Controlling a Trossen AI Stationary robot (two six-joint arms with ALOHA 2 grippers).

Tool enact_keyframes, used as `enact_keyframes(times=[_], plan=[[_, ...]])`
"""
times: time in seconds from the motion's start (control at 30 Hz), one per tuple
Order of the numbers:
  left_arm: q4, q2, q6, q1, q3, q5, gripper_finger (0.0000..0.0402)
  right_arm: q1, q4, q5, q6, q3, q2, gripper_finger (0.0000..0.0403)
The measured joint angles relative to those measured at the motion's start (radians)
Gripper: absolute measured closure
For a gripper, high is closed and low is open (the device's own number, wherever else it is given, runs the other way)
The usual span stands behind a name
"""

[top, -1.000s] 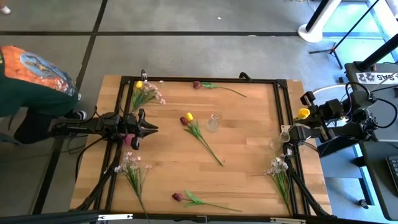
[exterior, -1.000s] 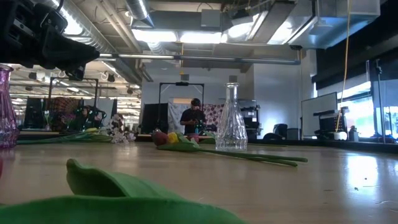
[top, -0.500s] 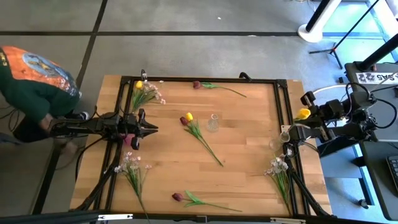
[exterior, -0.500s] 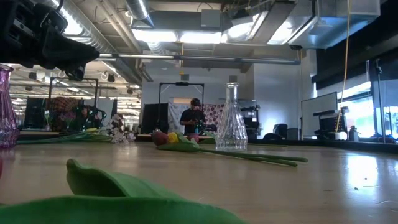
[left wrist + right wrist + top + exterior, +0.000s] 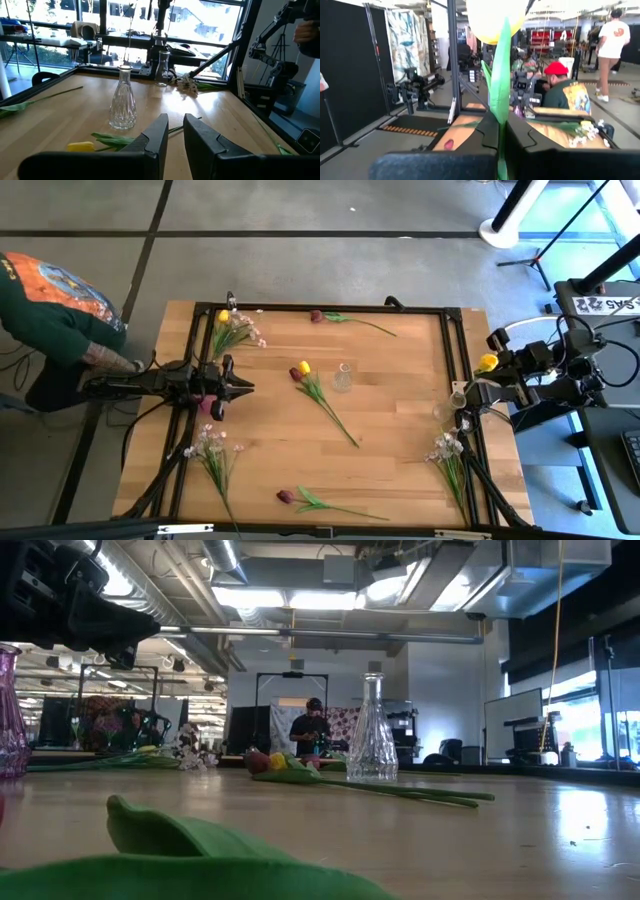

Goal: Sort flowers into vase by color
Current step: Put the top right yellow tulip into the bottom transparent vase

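Wooden table [image 5: 390, 430] with a black frame, seen from above, carrying scattered flowers and vases.

Left edge: a person in a green top with an orange printed back [image 5: 50, 300] bends beside the table; the print cannot be read. The left gripper [image 5: 243, 387] hovers near the left edge, fingers a narrow gap apart and grasping nothing, above a pink vase [image 5: 206, 405]. At the far left corner lie a yellow tulip with a white-pink sprig [image 5: 232, 328]; near the left of the front edge lies another white-pink sprig [image 5: 212, 452].

Centre: a dark red tulip [image 5: 318, 316] lies along the far edge. A yellow tulip [image 5: 304, 367] and a dark red tulip [image 5: 296, 374] lie together mid-table, stems running toward the front, just beside a clear glass vase [image 5: 343, 377]. A third dark red tulip [image 5: 287, 496] lies at the front edge.

Right edge: the right gripper [image 5: 499, 131] sits over the table's right edge, fingers clenched on the stem of a yellow tulip [image 5: 487, 362]. One small clear vase stands at the right edge; a white-pink sprig [image 5: 447, 448] lies toward the front right corner. A white label with dark lettering [image 5: 605, 303] lies on equipment at far right; its text is not legible.
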Motion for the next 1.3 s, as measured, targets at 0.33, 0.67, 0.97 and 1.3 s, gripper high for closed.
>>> enact_keyframes(times=[0.33, 0.67, 0.97, 1.3], plan=[[0.000, 0.000, 0.000, 0.000, 0.000, 0.000, 0.0344, 0.000, 0.058, -0.043, 0.060, -0.142, 0.000, 0.0398], [0.000, 0.000, 0.000, 0.000, 0.000, 0.000, 0.0344, 0.000, 0.105, -0.065, 0.080, -0.177, 0.001, 0.0398], [0.000, 0.000, 0.000, 0.000, 0.000, 0.000, 0.0344, 0.000, 0.098, -0.092, 0.094, -0.177, 0.001, 0.0398], [0.000, 0.000, 0.000, 0.000, 0.000, 0.000, 0.0344, 0.000, 0.091, -0.092, 0.104, -0.177, 0.001, 0.0398]])
